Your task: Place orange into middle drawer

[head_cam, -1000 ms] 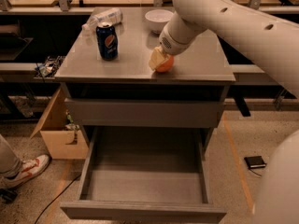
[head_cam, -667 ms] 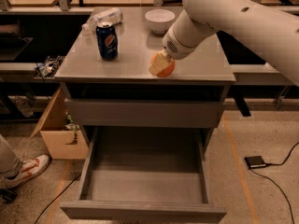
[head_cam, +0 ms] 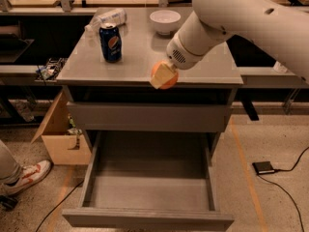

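My gripper (head_cam: 163,76) is shut on the orange (head_cam: 167,78), a round orange fruit held just past the front edge of the grey cabinet top (head_cam: 145,62), above the drawers. One pale finger (head_cam: 161,75) covers the fruit's front. The middle drawer (head_cam: 149,178) is pulled out wide below, a shallow grey box with an empty floor. The orange hangs above the drawer's back part, well clear of it. The large white arm reaches in from the upper right.
A blue soda can (head_cam: 110,42), a lying plastic bottle (head_cam: 107,19) and a white bowl (head_cam: 165,21) stand on the cabinet top. A closed drawer front (head_cam: 147,116) is above the open one. A cardboard box (head_cam: 60,132), a person's shoe (head_cam: 24,176) and a floor cable lie left.
The gripper has carried the orange forward and slightly left, from over the cabinet top to its front edge. The arm has shifted with it.
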You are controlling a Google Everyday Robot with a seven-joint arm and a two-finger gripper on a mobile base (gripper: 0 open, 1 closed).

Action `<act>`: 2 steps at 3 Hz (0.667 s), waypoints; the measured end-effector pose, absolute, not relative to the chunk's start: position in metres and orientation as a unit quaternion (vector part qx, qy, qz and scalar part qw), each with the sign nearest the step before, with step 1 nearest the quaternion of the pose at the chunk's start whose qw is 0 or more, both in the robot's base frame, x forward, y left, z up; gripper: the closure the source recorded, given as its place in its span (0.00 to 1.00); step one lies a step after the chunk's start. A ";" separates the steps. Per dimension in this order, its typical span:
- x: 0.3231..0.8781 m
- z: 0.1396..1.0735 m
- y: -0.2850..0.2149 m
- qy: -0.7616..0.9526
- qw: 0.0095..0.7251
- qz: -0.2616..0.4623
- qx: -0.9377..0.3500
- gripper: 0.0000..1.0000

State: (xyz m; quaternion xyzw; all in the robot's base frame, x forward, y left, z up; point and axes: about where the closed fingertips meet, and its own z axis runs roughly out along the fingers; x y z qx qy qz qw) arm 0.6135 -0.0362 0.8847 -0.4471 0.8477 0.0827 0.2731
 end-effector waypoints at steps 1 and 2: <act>0.599 0.861 -0.043 0.860 0.259 0.075 -0.434 1.00; 0.565 0.821 -0.054 0.880 0.237 0.061 -0.407 1.00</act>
